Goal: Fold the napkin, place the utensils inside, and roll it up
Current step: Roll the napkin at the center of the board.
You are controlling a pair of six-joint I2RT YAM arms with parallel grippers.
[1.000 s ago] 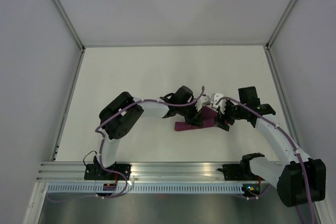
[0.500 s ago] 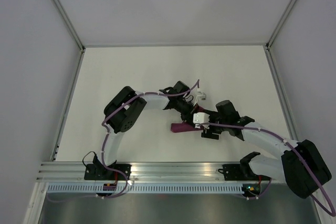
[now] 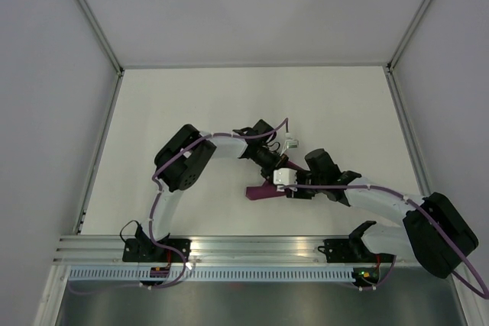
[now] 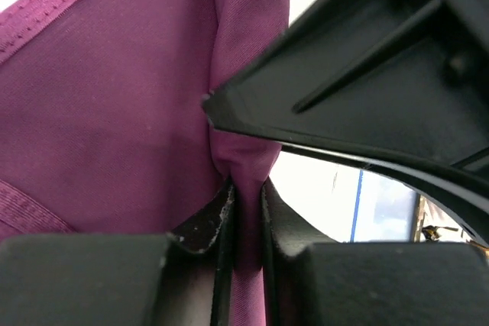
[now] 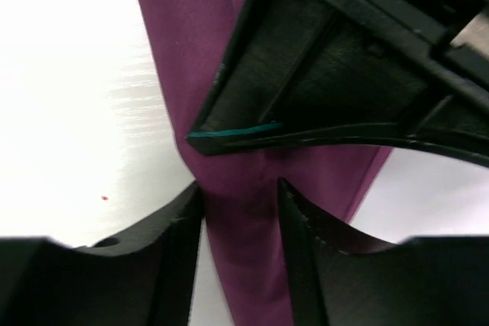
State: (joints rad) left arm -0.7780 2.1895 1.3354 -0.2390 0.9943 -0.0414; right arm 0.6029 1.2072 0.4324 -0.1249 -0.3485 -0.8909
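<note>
The plum-purple napkin [image 3: 257, 192] lies bunched into a narrow strip in the middle of the white table, mostly under the two grippers. My left gripper [image 3: 273, 173] is shut on a pinched fold of the napkin [image 4: 114, 112]; the left wrist view [image 4: 246, 208] shows the cloth squeezed thin between the fingers. My right gripper [image 3: 295, 191] meets it from the right, and its jaws [image 5: 238, 208] close on a thicker band of the napkin [image 5: 183, 28]. The two grippers are almost touching. The utensils are hidden or out of view.
The white table [image 3: 191, 104] is walled by grey panels at the back and on both sides. A metal rail [image 3: 252, 246] with both arm bases runs along the near edge.
My right arm has swung left and lower, its gripper now over the napkin beside the left gripper. The napkin has shifted left and toward the near edge and looks more bunched.
</note>
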